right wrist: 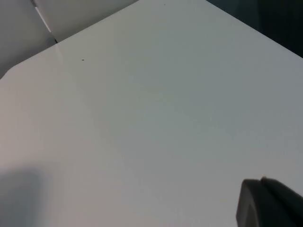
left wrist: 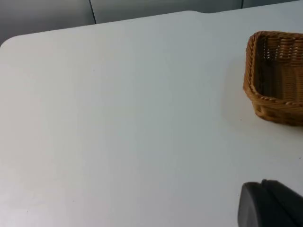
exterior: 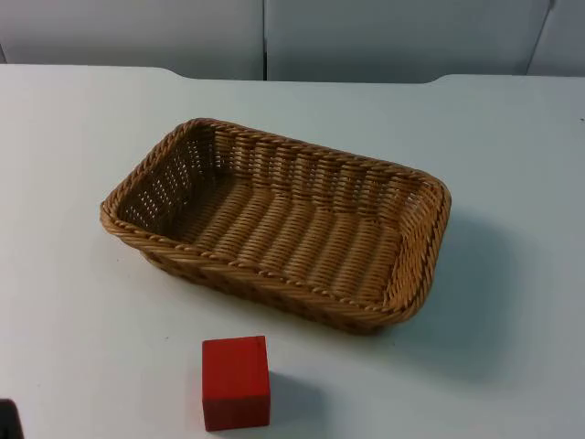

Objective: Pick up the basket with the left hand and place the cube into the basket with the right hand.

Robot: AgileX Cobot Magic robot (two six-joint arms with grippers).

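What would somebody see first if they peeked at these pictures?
First, the big brown woven basket, sitting empty in the middle of the white table. Next, the bright red cube, lying on the table in front of the basket, just left of its middle and not touching it.
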